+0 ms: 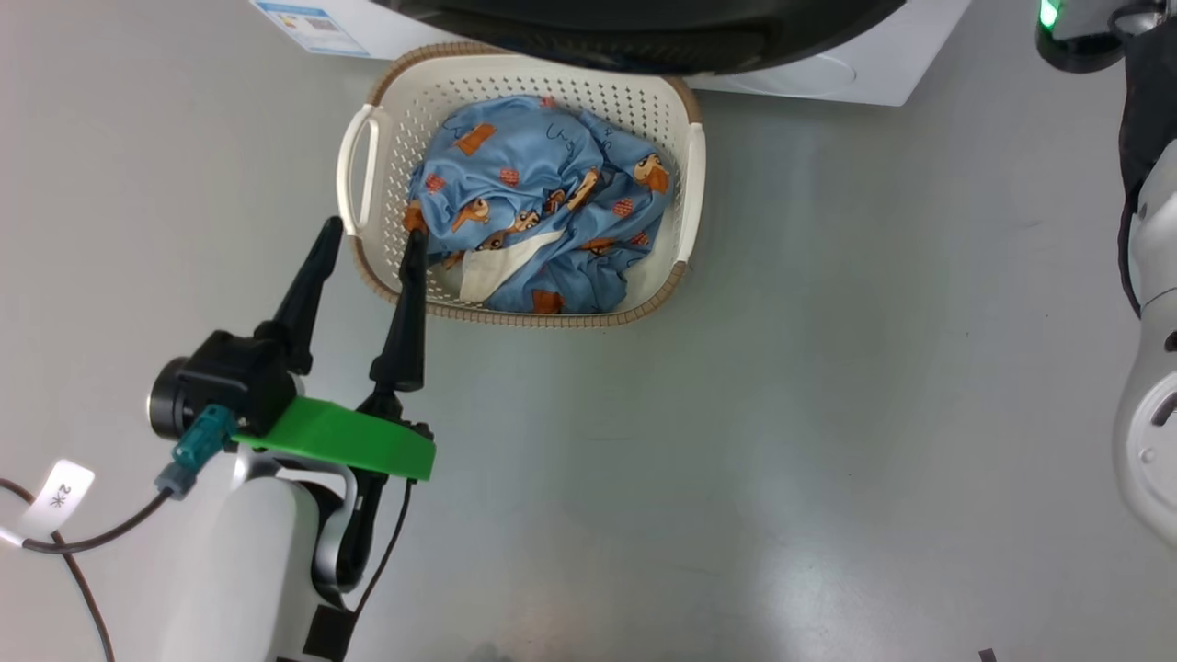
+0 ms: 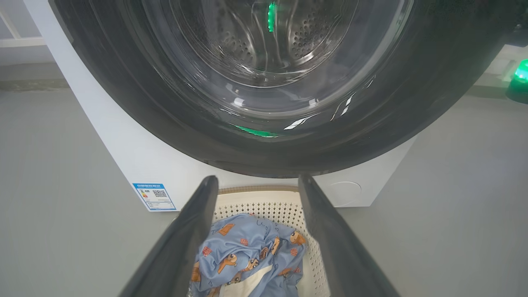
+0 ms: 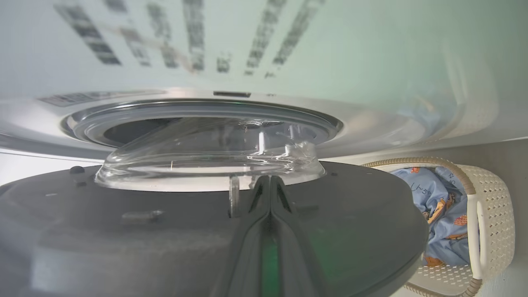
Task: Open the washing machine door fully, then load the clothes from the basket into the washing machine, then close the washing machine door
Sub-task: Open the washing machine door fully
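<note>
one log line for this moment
door: partly open | right gripper: shut, along door's inner face | left gripper: open, over basket corner | clothes: in basket

basket [image 1: 552,317] on floor [image 1: 828,368] | clothes [image 1: 542,184] in basket | washing machine [image 1: 855,78] just behind basket | washing machine door [image 1: 644,37] over basket's far rim | label sticker [image 1: 313,26] behind-left of basket | round cover [image 1: 809,74] behind-right | left gripper [image 1: 374,232] at basket's near-left corner, one finger above the rim, the other outside by the left handle
</note>
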